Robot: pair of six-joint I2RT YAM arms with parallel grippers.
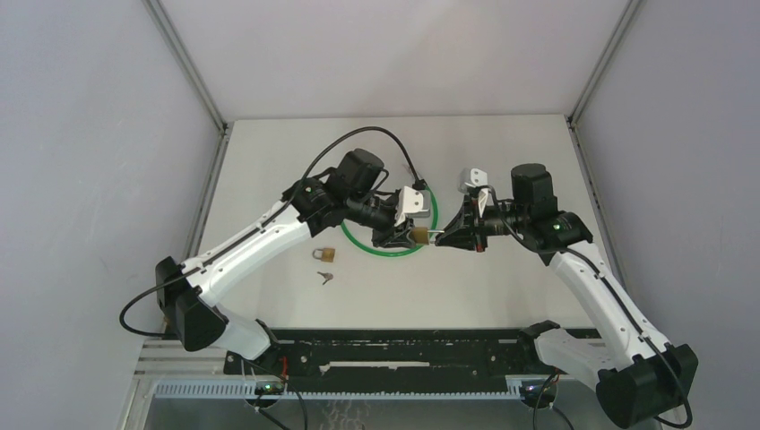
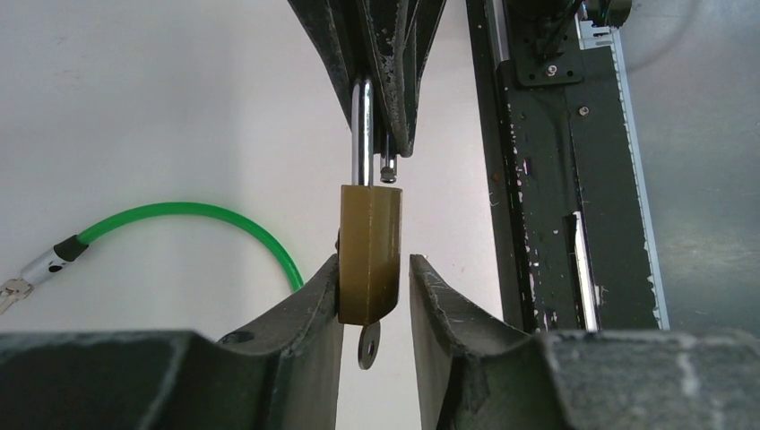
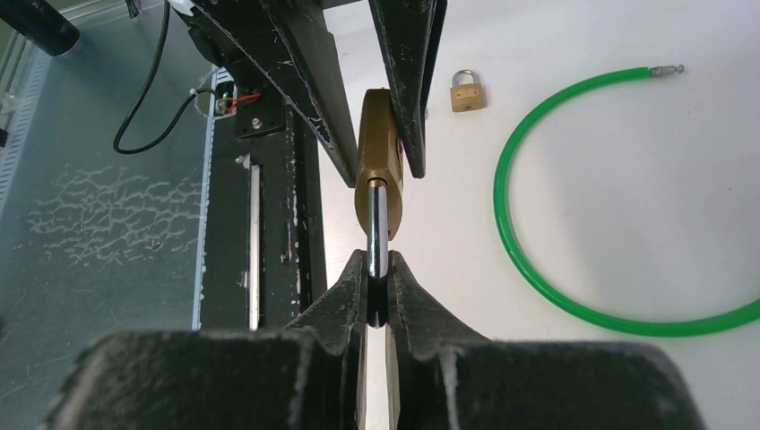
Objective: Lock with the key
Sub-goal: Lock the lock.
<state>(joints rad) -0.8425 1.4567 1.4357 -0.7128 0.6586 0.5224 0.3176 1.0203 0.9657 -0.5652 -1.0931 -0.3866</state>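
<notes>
A brass padlock (image 1: 419, 235) hangs in the air between my two grippers. In the left wrist view its body (image 2: 369, 242) sits between my left gripper's (image 2: 375, 259) fingers: the left finger touches it, and a narrow gap shows at the right finger. Its steel shackle (image 2: 361, 134) is raised, with the short leg out of the body. A key head (image 2: 367, 345) sticks out under the body. My right gripper (image 3: 377, 260) is shut on the shackle (image 3: 379, 215). In the top view the left gripper (image 1: 405, 236) and right gripper (image 1: 441, 238) meet tip to tip.
A second small padlock (image 1: 324, 254) and a loose key (image 1: 324, 277) lie on the table, left of the grippers. A green cable loop (image 1: 394, 253) lies under them. A black rail (image 1: 403, 354) runs along the near edge. Grey walls enclose the table.
</notes>
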